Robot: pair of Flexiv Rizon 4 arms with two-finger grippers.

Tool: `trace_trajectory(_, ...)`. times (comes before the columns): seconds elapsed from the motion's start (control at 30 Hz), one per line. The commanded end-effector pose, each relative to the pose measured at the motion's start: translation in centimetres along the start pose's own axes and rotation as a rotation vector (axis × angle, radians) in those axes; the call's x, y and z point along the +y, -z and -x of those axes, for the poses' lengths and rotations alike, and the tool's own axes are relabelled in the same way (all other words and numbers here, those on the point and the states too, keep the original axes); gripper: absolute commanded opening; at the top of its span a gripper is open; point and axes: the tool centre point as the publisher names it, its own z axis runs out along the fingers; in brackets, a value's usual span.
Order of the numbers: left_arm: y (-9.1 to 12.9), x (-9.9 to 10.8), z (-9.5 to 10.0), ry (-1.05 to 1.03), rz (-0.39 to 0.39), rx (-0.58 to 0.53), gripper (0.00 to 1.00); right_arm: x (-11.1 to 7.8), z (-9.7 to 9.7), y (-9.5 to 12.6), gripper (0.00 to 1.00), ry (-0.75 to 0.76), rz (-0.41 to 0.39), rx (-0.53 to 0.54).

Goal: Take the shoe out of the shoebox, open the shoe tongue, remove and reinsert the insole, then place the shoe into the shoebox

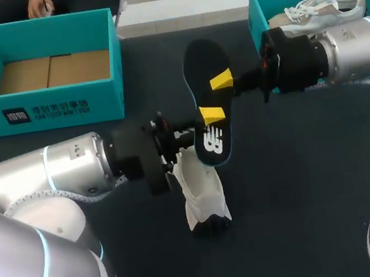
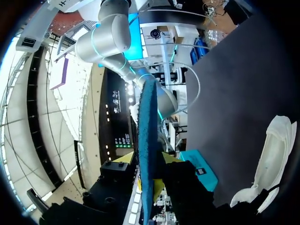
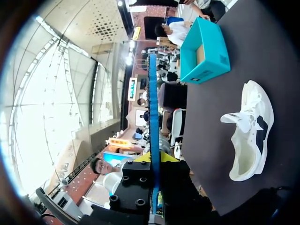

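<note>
The left arm's fingers [image 1: 211, 115] and right arm's fingers [image 1: 221, 79] both pinch the insole [image 1: 202, 61] above the shoe [image 1: 202, 194] on the counter [image 1: 300, 185], probably regripping it for reinsertion.

Shoe [image 1: 202, 194] far end hidden behind insole [image 1: 205, 74]; right shoebox [image 1: 254, 8] (cropped by edge) partly behind right arm [image 1: 350, 48].

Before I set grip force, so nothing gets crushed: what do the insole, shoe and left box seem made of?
Insole: probably foam, thin, matte black face, blue seen edge-on. Shoe: white matte upper, likely synthetic or mesh; unclear. Box: cardboard, teal outside, plain brown floor inside.
</note>
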Motion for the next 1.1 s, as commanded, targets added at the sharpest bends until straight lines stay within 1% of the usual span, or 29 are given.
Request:
trace_trajectory(0.03,2.0,1.1,0.3,0.009,0.006,0.041,1.00,0.0,0.3,0.2,0.00,-0.005,-0.001,-0.001)
trace_trajectory(0.17,4.7,2.7,0.1,0.042,0.012,0.085,1.00,-0.2,0.7,0.4,0.00,-0.011,0.002,0.004)
trace_trajectory(0.2,5.6,3.4,0.0,0.042,0.016,0.104,1.00,-0.3,0.9,0.4,0.00,-0.014,0.003,0.007)
trace_trajectory(0.3,7.4,5.0,0.2,0.033,0.014,0.157,1.00,-0.4,1.2,0.6,0.00,-0.021,0.001,0.013)
trace_trajectory(0.37,8.1,5.7,0.5,0.013,0.008,0.188,1.00,-0.4,1.4,0.6,0.00,-0.023,0.000,0.015)
trace_trajectory(0.43,8.7,6.5,0.8,0.013,-0.029,0.240,1.00,-0.4,1.6,0.6,0.00,-0.027,-0.001,0.018)
trace_trajectory(0.57,9.2,8.0,1.6,0.002,-0.110,0.413,1.00,-0.4,2.0,0.3,0.00,-0.032,-0.006,0.025)
trace_trajectory(0.6,9.1,8.2,1.8,0.001,-0.120,0.457,1.00,-0.5,2.1,0.3,0.00,-0.032,-0.006,0.027)
trace_trajectory(0.63,9.0,8.3,2.1,-0.017,-0.153,0.495,1.00,-0.6,2.2,0.3,0.00,-0.032,-0.006,0.028)
trace_trajectory(0.7,8.8,8.4,2.6,-0.051,-0.175,0.584,1.00,-0.7,2.3,0.2,0.00,-0.033,-0.005,0.034)
trace_trajectory(0.77,8.6,8.3,3.3,-0.092,-0.253,0.682,1.00,-0.9,2.4,0.0,0.00,-0.034,-0.003,0.037)
trace_trajectory(0.8,8.5,8.3,3.6,-0.126,-0.278,0.708,1.00,-0.9,2.5,-0.1,0.00,-0.035,-0.002,0.041)
trace_trajectory(1.1,8.5,8.3,3.6,-0.126,-0.278,0.708,1.00,-1.0,2.9,-0.5,0.00,-0.041,-0.006,0.049)
